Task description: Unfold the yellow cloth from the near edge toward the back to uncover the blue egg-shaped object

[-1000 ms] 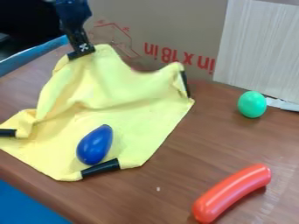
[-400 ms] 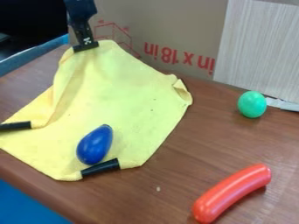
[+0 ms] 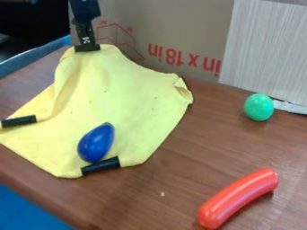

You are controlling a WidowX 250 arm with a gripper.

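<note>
At the far left of the table (image 3: 174, 170), just in front of the cardboard box (image 3: 168, 27), my pincer (image 3: 87, 48) is closed on the far corner of the yellow cloth (image 3: 120, 99). That grip seems to be why the cloth peaks beneath me, with soft folds slanting down and its near part spreading out over the wood. A black band (image 3: 101, 165) wraps the near corner, and another band (image 3: 19, 121) wraps the left one, perhaps to give each a firm end to grasp. The blue egg (image 3: 96, 143) lies on the cloth, beside the near band, its narrow end pointing away; its weight probably helps press the fabric flat there. The cloth's right corner curls over itself, probably because my hold draws it up unevenly. Off the cloth, well to the right, the green ball (image 3: 259, 107) and the curved red piece (image 3: 239, 197) rest directly on the wood.
</note>
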